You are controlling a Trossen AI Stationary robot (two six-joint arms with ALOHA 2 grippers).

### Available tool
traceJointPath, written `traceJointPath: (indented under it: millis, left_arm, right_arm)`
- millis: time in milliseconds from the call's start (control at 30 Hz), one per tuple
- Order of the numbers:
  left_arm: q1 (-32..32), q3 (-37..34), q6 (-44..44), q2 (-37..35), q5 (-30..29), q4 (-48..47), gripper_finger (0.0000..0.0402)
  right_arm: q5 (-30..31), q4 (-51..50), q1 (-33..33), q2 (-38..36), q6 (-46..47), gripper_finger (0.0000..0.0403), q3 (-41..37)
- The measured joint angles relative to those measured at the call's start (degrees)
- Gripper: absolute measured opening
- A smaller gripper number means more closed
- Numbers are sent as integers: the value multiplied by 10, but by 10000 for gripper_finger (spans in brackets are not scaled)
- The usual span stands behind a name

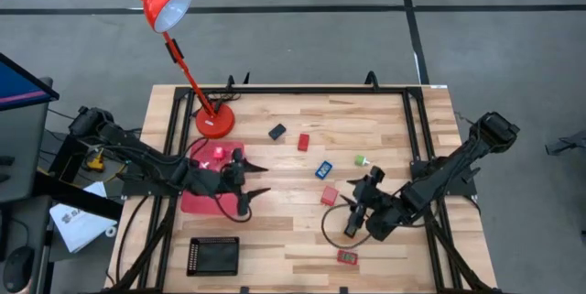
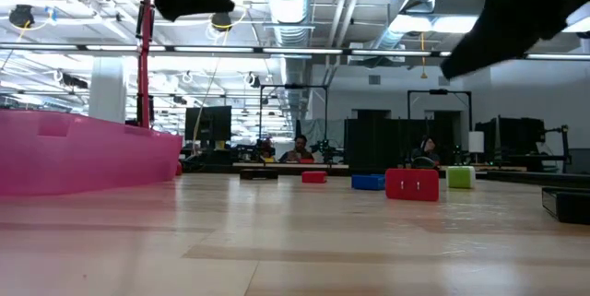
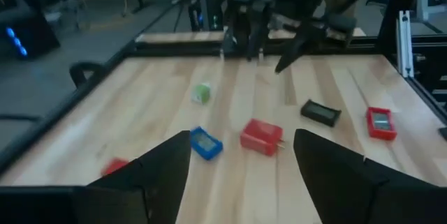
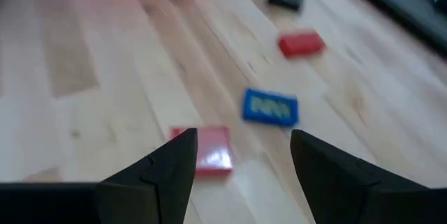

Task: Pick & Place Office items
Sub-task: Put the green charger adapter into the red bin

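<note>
Pink tray (image 2: 83, 153) at left of low view | both grippers spread, empty | high view alone shows black tray (image 1: 212, 255)

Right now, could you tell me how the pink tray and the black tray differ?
The pink tray lies partly under the left gripper, close to the red lamp's base; the black tray sits uncovered at the table's edge. The pink tray looks larger than the black tray. Both are flat, rectangular, and on the left arm's side.
</note>
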Motion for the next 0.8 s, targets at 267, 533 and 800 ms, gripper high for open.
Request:
traceJointPath:
  millis: [267,533,800]
  left_arm:
    - [16,0,30,0,13,8,225]
    - [16,0,41,0,16,10,217]
    - [16,0,47,0,17,8,229]
  right_arm:
    - [-94,-113,-49,0,160,207,0]
    - [-125,-125,-133,0,85,162,0]
    - [-241,-120,-249,0,-94,209,0]
